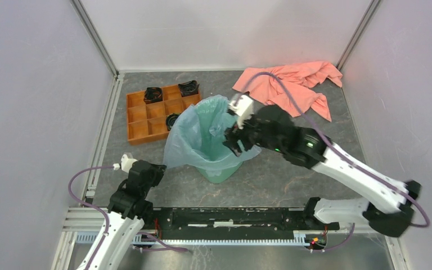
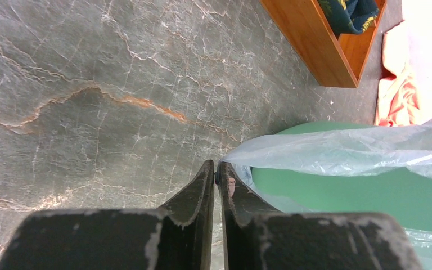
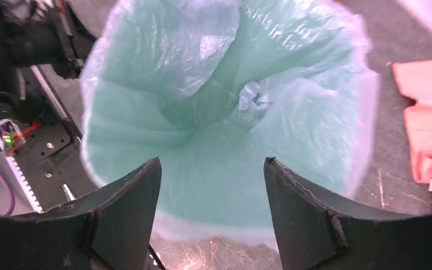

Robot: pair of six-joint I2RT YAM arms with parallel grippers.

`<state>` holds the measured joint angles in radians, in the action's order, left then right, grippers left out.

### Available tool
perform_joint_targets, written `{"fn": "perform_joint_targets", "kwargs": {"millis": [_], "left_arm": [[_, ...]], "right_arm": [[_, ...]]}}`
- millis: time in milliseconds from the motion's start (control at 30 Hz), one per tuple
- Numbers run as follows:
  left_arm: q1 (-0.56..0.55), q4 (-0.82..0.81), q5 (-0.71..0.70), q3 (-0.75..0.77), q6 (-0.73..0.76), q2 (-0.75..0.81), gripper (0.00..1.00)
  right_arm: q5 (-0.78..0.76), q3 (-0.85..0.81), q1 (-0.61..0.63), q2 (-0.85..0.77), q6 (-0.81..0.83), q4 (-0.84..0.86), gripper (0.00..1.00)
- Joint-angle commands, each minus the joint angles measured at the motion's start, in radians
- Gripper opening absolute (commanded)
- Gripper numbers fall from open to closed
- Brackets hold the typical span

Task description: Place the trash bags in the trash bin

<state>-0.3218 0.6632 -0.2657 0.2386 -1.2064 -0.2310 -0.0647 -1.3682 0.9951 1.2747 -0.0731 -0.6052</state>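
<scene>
on the table (image 1: 292, 180) the blue trash bag (image 1: 194, 135) lines the green trash bin (image 1: 220, 171), spilling over its rim. my right claw (image 3: 212, 163) hangs spread above its mouth, empty. my left claw (image 2: 216, 166) is nearly pressed together at the bag's corner; pinching or not, i cannot tell.

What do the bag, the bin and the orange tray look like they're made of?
Bag: thin plastic film, translucent pale blue, wrinkly, glossy. Bin: smooth mint-green plastic, probably moulded. Tray: orange, matte, sharp-edged walls; plastic or painted wood, can't tell.
</scene>
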Motion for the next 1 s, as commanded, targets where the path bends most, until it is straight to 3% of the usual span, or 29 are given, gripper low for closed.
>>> {"fn": "perform_joint_targets", "kwargs": {"millis": [0,200,333,400,633,800,967], "left_arm": [[0.003,0.006,-0.057,0.033,0.010,-0.019,0.15],[0.003,-0.005,-0.075,0.047,0.027,-0.052,0.16],[0.004,0.001,-0.077,0.079,0.019,-0.061,0.18],[0.003,0.006,-0.074,0.109,0.025,-0.054,0.23],[0.003,0.104,-0.086,0.204,-0.005,0.001,0.53],[0.003,0.172,-0.096,0.281,-0.018,0.068,0.68],[0.003,0.271,-0.190,0.403,0.053,0.113,0.82]], "right_arm": [[-0.006,0.111,0.004,-0.237,0.012,0.100,0.75],[-0.132,0.424,0.003,-0.496,0.033,0.184,0.85],[-0.167,0.617,0.003,-0.577,0.031,0.296,0.91],[-0.163,0.692,0.003,-0.596,0.046,0.372,0.94],[-0.049,0.875,0.002,-0.582,0.061,0.684,0.98],[0.014,0.912,0.004,-0.533,0.065,0.770,0.85],[0.035,0.981,0.003,-0.517,0.075,0.829,0.57]]}}
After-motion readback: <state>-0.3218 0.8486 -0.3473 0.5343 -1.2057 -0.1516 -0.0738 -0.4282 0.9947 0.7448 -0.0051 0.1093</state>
